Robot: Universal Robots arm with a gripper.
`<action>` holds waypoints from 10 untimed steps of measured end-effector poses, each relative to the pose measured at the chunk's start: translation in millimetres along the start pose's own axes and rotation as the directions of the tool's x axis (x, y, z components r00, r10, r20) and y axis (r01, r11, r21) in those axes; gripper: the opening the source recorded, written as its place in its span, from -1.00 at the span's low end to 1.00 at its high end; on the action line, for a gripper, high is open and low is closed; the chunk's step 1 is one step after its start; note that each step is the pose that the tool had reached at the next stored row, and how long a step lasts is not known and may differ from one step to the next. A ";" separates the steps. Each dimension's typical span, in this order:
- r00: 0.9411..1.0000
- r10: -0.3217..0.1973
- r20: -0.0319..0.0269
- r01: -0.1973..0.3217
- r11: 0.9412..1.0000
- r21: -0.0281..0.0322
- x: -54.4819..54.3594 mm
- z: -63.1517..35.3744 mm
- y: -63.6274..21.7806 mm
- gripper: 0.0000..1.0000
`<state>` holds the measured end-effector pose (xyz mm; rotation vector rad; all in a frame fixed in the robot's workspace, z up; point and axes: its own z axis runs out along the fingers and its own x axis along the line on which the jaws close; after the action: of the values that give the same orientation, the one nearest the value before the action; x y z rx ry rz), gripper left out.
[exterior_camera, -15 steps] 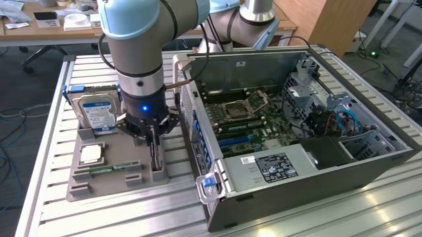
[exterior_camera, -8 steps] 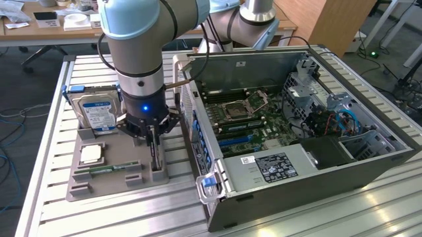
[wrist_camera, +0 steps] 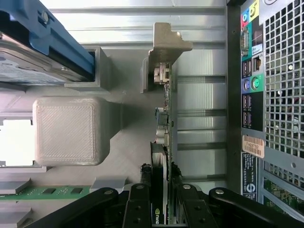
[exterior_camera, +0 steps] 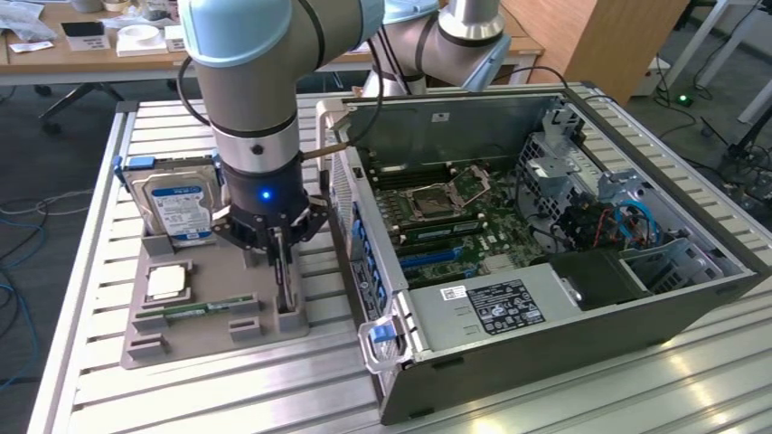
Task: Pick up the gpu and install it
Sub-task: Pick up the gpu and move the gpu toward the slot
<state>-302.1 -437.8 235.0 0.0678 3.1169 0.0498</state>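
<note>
Wrist view — gpu [wrist_camera: 167, 118] edge-on, clamped in tool [wrist_camera: 161, 175]

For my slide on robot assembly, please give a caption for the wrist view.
Gripper closed on the graphics card, standing on edge in its gray holder beside the computer case.

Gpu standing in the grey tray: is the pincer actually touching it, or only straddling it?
Touching. In the wrist view the pincer is closed on the gpu, its pads pressed against both faces with no gap showing.
</note>
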 end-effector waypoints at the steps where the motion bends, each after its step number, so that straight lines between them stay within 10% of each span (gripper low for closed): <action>1: 1.000 0.000 0.000 0.000 1.000 0.000 0.0 -1.2 0.0 -0.47; 10: 1.000 0.000 0.000 0.000 1.000 0.000 -0.3 -13.0 0.4 -0.47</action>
<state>-302.1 -437.8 248.1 0.0678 3.1170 0.0498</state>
